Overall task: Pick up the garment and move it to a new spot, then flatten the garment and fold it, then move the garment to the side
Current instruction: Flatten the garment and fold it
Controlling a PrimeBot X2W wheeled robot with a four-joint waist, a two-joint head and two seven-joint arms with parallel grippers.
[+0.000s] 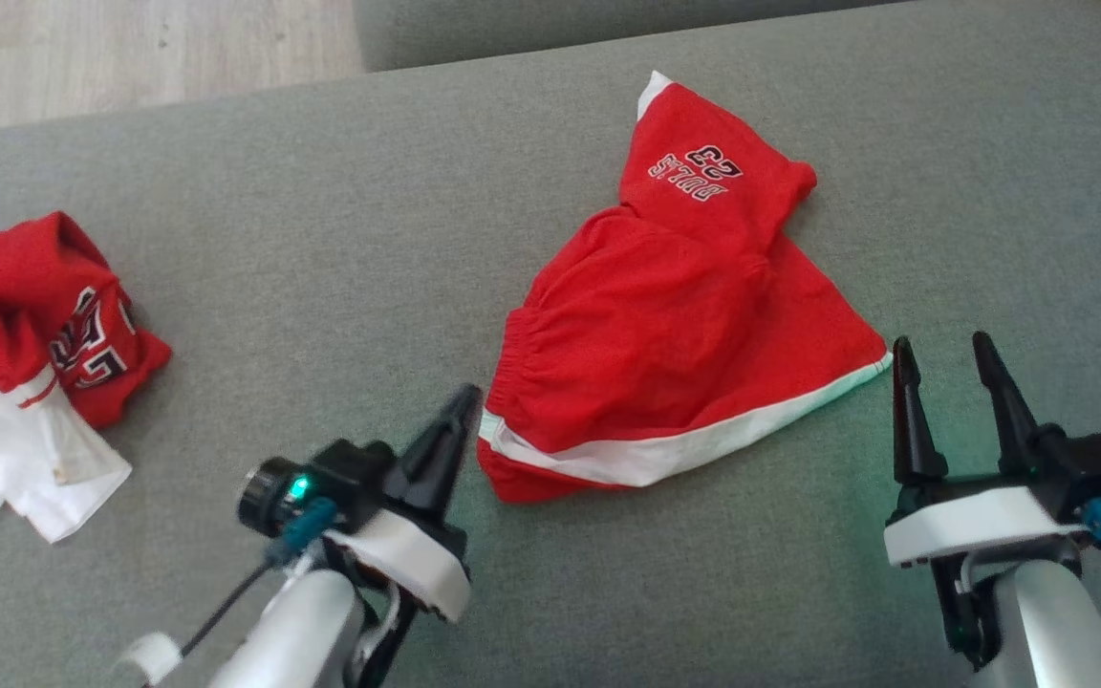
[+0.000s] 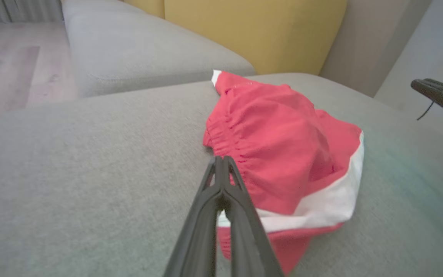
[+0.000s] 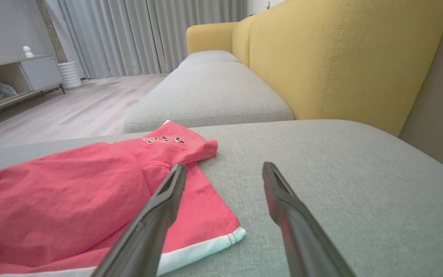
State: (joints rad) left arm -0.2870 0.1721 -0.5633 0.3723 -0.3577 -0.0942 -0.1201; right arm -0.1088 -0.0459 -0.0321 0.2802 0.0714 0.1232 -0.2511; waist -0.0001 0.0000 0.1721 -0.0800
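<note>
1. Red shorts (image 1: 684,315) with a white hem band lie crumpled on the grey cushion (image 1: 321,220), right of centre, with dark lettering on the far fold.
2. The left gripper (image 1: 469,394) has its fingers pressed together, tips at the left edge of the waistband; whether they pinch cloth is unclear.
3. The right gripper (image 1: 940,342) has its fingers spread, just right of the shorts' near right corner.
4. A second red and white garment (image 1: 34,354) lies bunched at the left edge.
5. Wooden floor (image 1: 130,48) shows at the far left.

Upside-down "BULLS 23" in black, white-edged lettering on the red shorts (image 1: 684,315).
</note>
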